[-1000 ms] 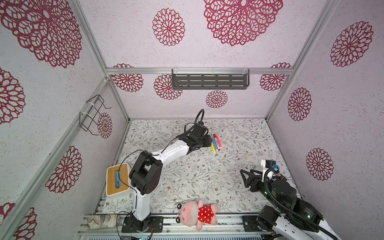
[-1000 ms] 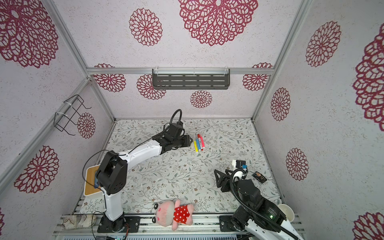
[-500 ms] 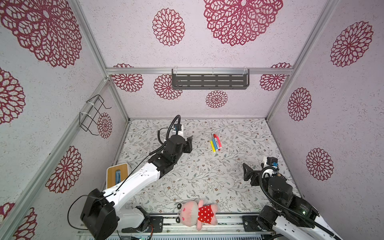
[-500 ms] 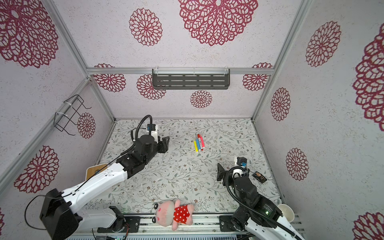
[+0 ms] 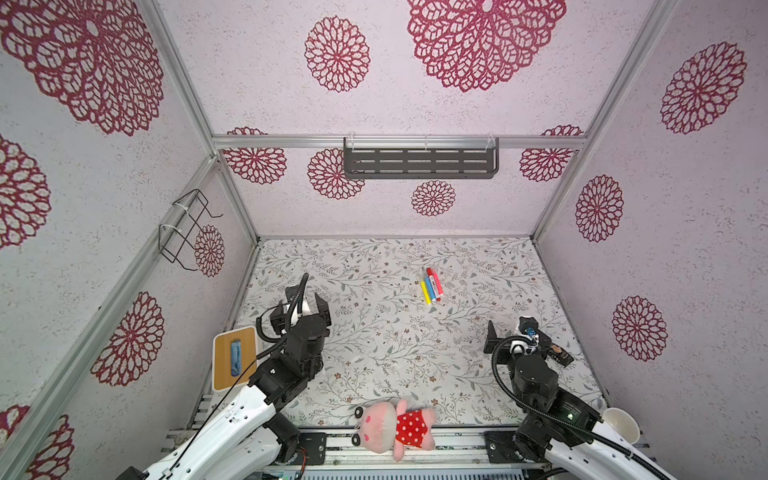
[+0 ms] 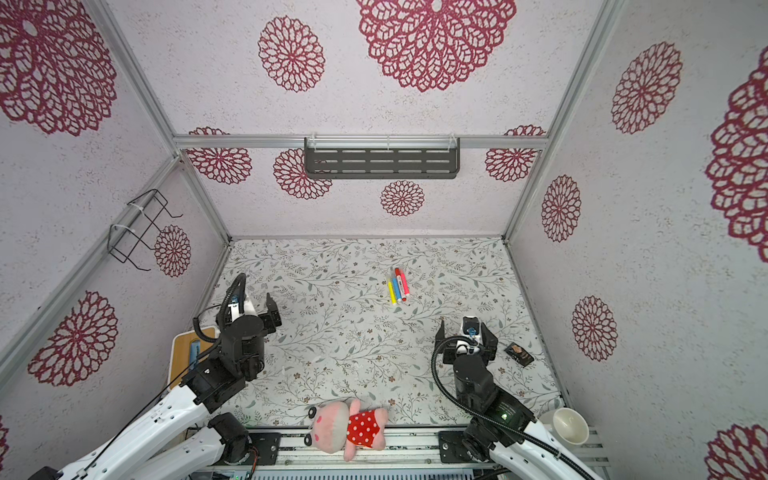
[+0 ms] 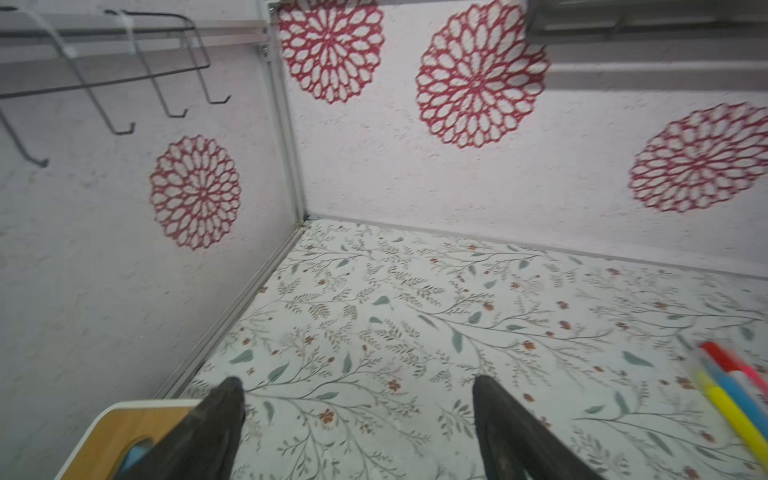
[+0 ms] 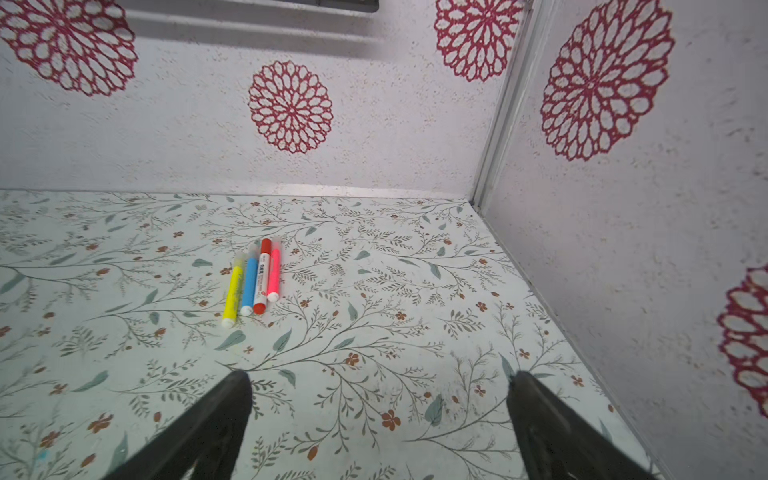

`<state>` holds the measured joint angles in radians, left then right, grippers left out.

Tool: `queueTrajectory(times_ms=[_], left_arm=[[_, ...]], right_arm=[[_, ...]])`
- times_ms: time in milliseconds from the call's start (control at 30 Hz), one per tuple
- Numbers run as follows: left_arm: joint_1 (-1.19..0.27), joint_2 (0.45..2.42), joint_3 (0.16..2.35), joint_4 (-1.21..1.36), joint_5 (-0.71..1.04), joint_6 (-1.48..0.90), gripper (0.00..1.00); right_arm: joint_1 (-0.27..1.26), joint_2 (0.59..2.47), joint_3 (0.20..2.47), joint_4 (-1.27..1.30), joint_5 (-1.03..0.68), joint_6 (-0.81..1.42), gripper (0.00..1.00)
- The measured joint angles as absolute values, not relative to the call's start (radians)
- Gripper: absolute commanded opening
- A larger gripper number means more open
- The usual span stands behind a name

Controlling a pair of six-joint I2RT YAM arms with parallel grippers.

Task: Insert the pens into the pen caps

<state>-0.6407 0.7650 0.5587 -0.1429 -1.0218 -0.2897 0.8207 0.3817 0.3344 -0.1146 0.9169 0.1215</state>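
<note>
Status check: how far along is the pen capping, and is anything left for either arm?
Looks done: the four pens lie side by side on the table, each apparently capped, and no loose cap shows. In hand: nothing; left gripper and right gripper are open, empty, away from the pens. Left: probably nothing, though cap seating is too small to confirm.

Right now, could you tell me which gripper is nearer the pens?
Right. The right gripper sits front-right of the pens; the left gripper is farther off, to their left.
</note>
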Motion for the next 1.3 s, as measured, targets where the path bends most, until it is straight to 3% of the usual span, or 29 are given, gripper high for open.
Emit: queueTrajectory(times_ms=[233, 667, 1000, 1300], left_arm=[[-0.599, 0.669, 0.387, -0.105, -1.145, -0.235, 0.91], [-0.508, 0.590, 0.199, 0.051, -1.065, -0.209, 0.94], [-0.503, 0.428, 0.151, 0.033, -0.994, -0.206, 0.97], [-0.407, 0.477, 0.135, 0.079, -0.945, -0.213, 0.99]], right_arm=[[0.809, 0.395, 0.183, 0.086, 1.033, 0.012, 0.99], [0.737, 0.310, 0.006, 0.246, 1.113, 0.004, 0.99], [0.645, 0.229, 0.006, 0.358, 1.051, -0.006, 0.99], [0.480, 0.210, 0.006, 0.415, 0.909, 0.010, 0.99]])
